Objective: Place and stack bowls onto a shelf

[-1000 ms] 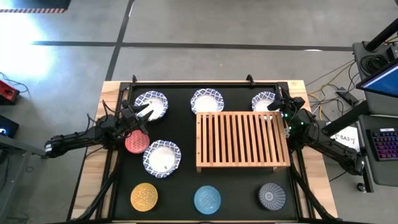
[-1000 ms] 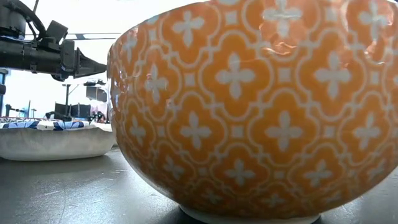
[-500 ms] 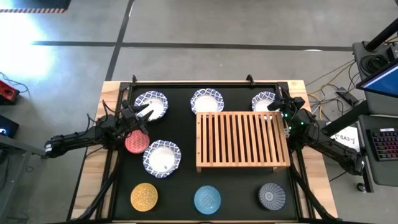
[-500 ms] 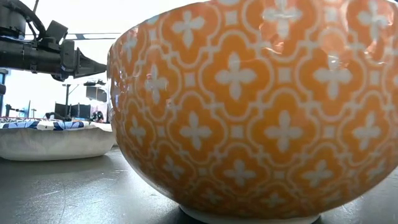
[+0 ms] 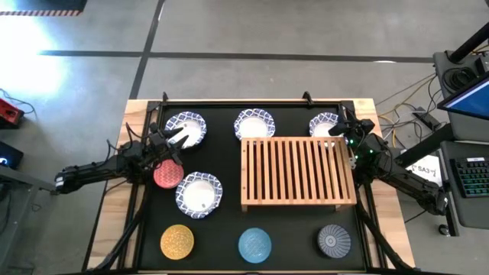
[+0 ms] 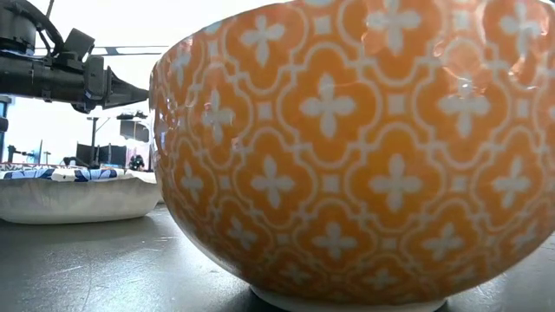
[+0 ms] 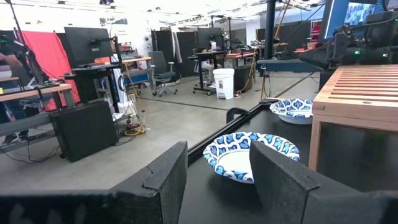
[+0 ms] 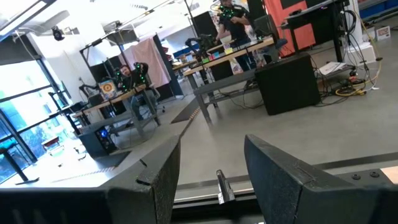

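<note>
Four wide white bowls with blue rims rest on the black mat: far left (image 5: pixel 186 130), far middle (image 5: pixel 254 124), far right (image 5: pixel 325 124) and left of the shelf (image 5: pixel 199 194). The small red bowl (image 5: pixel 166 174) sits between the two left ones. The yellow (image 5: pixel 177 241), light blue (image 5: pixel 254 244) and dark grey (image 5: pixel 334 240) bowls line the near edge. The slatted wooden shelf (image 5: pixel 298 172) stands at the right. My left gripper (image 5: pixel 174 141) hovers open by the far left bowl (image 7: pixel 249 155). My right gripper (image 5: pixel 341 128) stands open by the far right bowl, at the shelf's far right corner.
The yellow bowl (image 6: pixel 347 156) fills the low view, with a white bowl (image 6: pixel 78 191) behind it at the left. The black mat has a raised frame (image 5: pixel 252 102) along the far edge. The room beyond holds desks, chairs and screens.
</note>
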You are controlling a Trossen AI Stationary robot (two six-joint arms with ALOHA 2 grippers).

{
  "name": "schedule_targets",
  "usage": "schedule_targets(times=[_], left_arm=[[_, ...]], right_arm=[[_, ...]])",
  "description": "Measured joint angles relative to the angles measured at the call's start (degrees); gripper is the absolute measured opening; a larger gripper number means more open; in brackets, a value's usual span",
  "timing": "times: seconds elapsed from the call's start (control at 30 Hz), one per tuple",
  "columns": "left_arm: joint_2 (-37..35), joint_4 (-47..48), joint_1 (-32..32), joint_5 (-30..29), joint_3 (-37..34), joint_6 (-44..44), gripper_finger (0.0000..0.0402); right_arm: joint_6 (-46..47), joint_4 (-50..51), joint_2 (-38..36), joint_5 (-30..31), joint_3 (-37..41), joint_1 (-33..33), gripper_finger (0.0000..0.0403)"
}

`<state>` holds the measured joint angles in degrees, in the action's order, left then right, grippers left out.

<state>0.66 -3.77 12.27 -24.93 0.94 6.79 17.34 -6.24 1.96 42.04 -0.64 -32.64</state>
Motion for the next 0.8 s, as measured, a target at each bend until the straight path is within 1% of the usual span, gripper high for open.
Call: schedule_targets(times=[0.33,0.37,0.5,0.57,0.8], left_arm=[[-0.02,0.0,-0.02,-0.01,0.0,-0.38,0.0158],[-0.01,0.0,0.0,0.0,0.01,-1.74,0.0158],[-0.01,-0.02,0.0,0.0,0.0,-11.57,0.0158],[-0.02,-0.02,-0.02,0.0,0.01,-14.65,0.0158],[-0.01,-0.02,0.0,0.0,0.01,-15.89,0.0158]], right_arm=[[0.01,0.0,0.01,0.0,-0.01,-0.01,0.0169],[0.0,0.0,0.02,0.0,0.02,-0.01,0.0169],[0.0,0.0,-0.01,0.0,-0.01,-0.01,0.0169],[0.01,0.0,0.01,0.0,0.0,-0.02,0.0169],[0.02,0.0,0.0,0.0,0.0,-0.02,0.0169]])
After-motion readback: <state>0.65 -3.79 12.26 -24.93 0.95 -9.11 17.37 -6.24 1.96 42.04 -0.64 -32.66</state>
